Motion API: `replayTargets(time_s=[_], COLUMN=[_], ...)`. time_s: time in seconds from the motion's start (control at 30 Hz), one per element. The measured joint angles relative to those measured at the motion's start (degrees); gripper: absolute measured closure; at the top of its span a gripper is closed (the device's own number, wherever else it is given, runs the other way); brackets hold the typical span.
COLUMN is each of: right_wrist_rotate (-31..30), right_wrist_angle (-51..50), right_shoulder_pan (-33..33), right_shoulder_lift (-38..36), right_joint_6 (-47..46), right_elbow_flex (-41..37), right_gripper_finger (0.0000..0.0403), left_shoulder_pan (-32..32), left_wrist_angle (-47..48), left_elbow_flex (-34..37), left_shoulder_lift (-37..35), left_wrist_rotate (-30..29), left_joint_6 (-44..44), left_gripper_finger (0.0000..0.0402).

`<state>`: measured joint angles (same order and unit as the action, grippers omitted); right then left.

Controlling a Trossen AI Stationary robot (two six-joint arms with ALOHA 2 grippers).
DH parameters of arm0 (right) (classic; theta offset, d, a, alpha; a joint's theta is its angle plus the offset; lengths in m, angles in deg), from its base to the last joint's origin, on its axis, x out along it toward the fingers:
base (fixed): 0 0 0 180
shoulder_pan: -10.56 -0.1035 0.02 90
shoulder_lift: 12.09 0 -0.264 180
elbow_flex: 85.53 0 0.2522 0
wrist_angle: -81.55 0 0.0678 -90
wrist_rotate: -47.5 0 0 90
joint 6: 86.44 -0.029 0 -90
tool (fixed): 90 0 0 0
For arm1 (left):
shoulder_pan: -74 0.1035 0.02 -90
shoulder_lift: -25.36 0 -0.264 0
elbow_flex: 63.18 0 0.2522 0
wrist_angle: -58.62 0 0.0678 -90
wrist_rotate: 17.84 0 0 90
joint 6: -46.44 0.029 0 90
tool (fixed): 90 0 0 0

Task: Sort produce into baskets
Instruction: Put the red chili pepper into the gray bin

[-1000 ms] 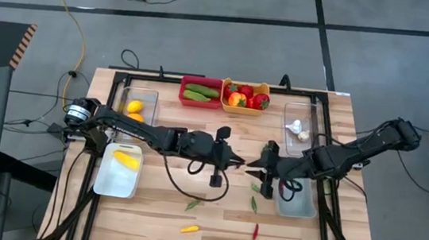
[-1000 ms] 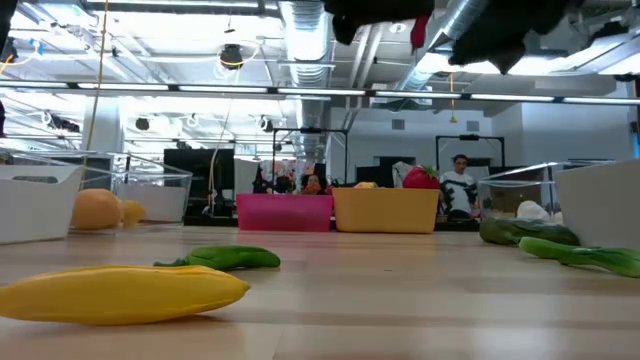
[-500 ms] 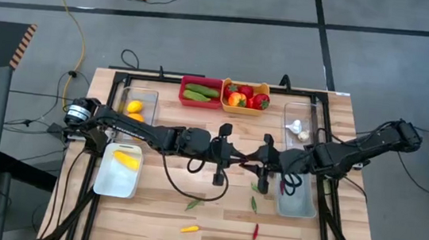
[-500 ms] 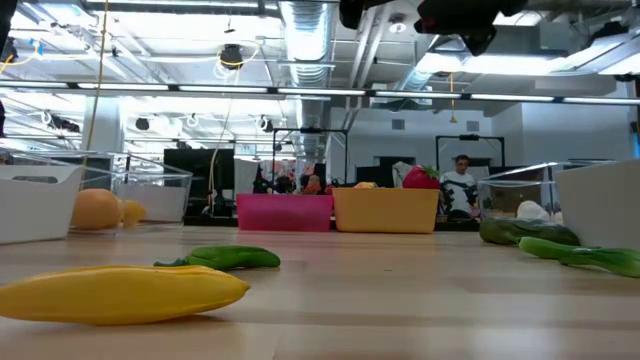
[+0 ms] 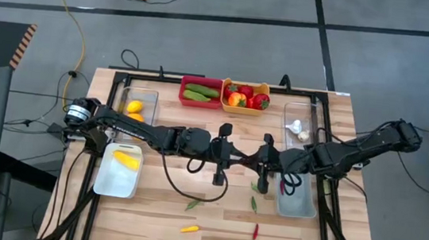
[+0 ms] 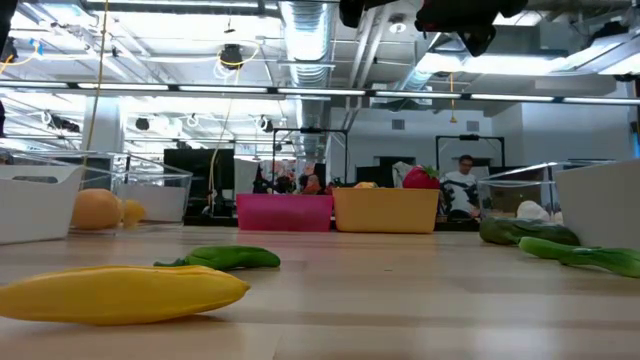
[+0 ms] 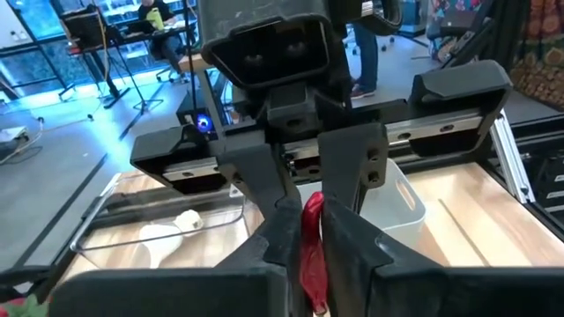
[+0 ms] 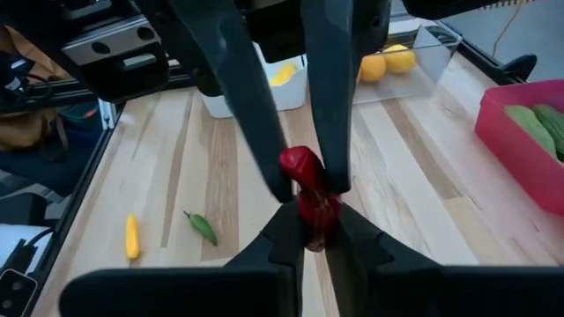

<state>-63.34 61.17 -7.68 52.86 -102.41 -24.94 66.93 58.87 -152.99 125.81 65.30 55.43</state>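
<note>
Nearest you: a yellow chili (image 5: 189,229), a red chili (image 5: 255,232) and two green chilies (image 5: 193,205) lie loose on the wooden table (image 5: 157,210) near its front edge; a third green one (image 5: 255,187) lies further in, beside the right gripper.
Front trays: a white tray (image 5: 105,176) on your left holds a yellow piece (image 5: 125,158); a pale tray (image 5: 305,205) sits on your right, partly under the right arm.
Left gripper (image 5: 236,161): mid-table, pinched narrow on a small red pepper (image 7: 313,238), which it holds above the wood.
Right gripper (image 5: 253,163): meets the left tip to tip, its fingers (image 8: 339,233) closed narrow on the same red pepper (image 8: 308,189).
In the way: your two arms cross the middle of the table and cover the boards beneath them.
Since a second ago: the right gripper came in from a wider stance and closed on the pepper; both arms rose higher in the low view.
Behind the arms: a clear tub (image 5: 138,105) on your left holds orange and yellow fruit; a clear tub (image 5: 300,127) on your right holds white garlic (image 5: 299,130).
Far edge: a red bin (image 5: 200,93) with green cucumbers (image 5: 201,92), and beside it an orange-yellow bin (image 5: 245,107) with red and orange bell peppers (image 5: 247,97).
Beyond the table: a person (image 6: 463,175) is seated in the room.
Writing: none you can read.
</note>
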Motion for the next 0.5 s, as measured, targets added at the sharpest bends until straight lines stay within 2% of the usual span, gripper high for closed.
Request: replayTargets(time_s=[0.23,0.37,0.5], right_wrist_rotate=[1.6,8.7,15.0], right_wrist_angle=[-2.7,-8.9,-21.2], right_shoulder_pan=[-0.1,-0.2,-0.6], right_shoulder_lift=[-0.1,-1.0,-2.9], right_joint_6=[-1.2,-7.2,-16.7], right_elbow_flex=[0.0,0.0,0.0], right_gripper_finger=[0.0339,0.0338,0.0338], left_shoulder_pan=[0.0,0.0,0.0], left_wrist_angle=[0.3,3.6,9.0], left_elbow_flex=[0.0,0.0,0.0], left_shoulder_lift=[-0.1,-0.1,-0.1], left_wrist_rotate=[0.0,0.0,0.0], left_joint_6=[-0.5,-1.6,-1.7], left_gripper_finger=[0.0306,0.0273,0.0259])
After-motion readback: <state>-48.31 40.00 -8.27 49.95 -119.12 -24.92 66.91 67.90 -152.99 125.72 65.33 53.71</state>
